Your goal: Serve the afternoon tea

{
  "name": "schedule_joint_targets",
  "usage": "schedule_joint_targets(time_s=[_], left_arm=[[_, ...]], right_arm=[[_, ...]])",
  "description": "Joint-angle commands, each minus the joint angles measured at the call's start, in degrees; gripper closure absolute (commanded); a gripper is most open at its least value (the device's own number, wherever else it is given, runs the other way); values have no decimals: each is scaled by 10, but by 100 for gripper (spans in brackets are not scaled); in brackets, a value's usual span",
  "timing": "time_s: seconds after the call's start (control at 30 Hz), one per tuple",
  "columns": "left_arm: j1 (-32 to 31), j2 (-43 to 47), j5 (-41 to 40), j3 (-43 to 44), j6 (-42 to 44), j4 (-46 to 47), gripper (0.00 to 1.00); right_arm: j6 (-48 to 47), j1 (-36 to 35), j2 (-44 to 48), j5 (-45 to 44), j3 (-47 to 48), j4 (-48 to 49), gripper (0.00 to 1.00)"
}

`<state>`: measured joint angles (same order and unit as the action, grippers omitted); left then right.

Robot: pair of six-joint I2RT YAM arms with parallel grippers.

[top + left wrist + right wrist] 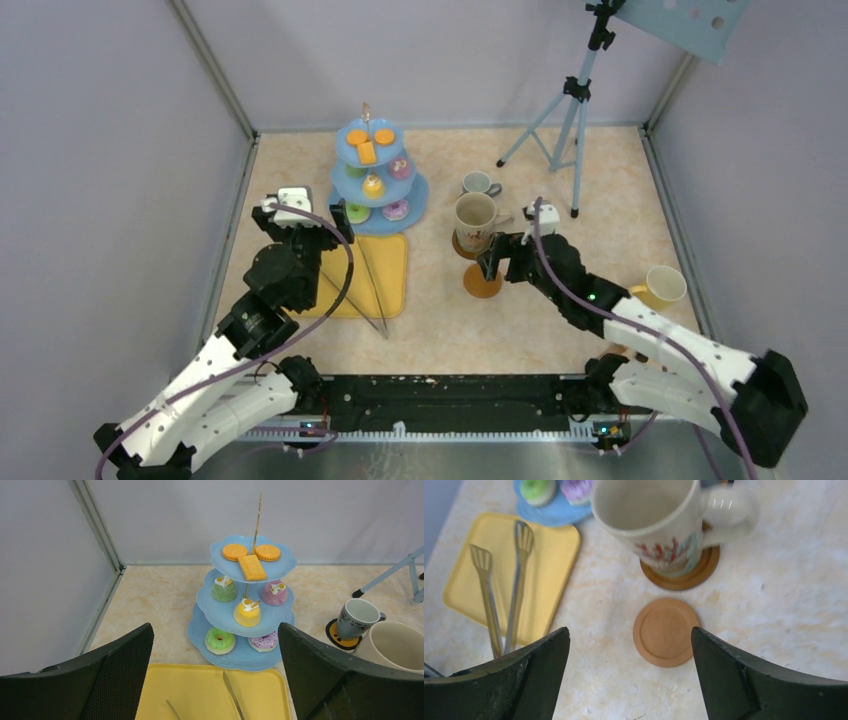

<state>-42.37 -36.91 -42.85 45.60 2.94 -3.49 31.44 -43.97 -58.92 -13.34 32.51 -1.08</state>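
Lying flat, smooth round brown coaster point(666, 631)

Pale walls point(100, 150), seemingly marbled beige tabletop point(625, 235)

desk point(560, 320): beige marbled top
left: blue stand point(418, 206), yellow tray point(388, 262) just beside
centre: bare coaster point(666, 631), loaded coaster point(707, 569) behind it
right: yellow mug point(664, 285)
back: tripod point(572, 110) feet

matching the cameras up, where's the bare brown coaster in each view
top external: bare coaster just right of centre, on the near side of the tall mug.
left wrist: not in it.
right wrist: centre, below the tall mug.
shared landmark: yellow tray, in all three.
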Motion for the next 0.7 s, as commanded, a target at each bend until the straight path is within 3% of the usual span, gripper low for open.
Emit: schedule_joint_targets(time_s=[0.0,0.13,0.3,0.67], left_arm=[[1,1,13,9,-7,14,1],[1,2,13,10,-9,12,1],[1,0,10,8,-8,14,1],[1,1,7,8,-6,15,1]], right_arm=[[-132,19,104,-37,51,-119,9],[-85,57,111,-34,37,-154,9],[-22,72,12,38,8,-95,7],[54,196,-148,236,-59,129,14]])
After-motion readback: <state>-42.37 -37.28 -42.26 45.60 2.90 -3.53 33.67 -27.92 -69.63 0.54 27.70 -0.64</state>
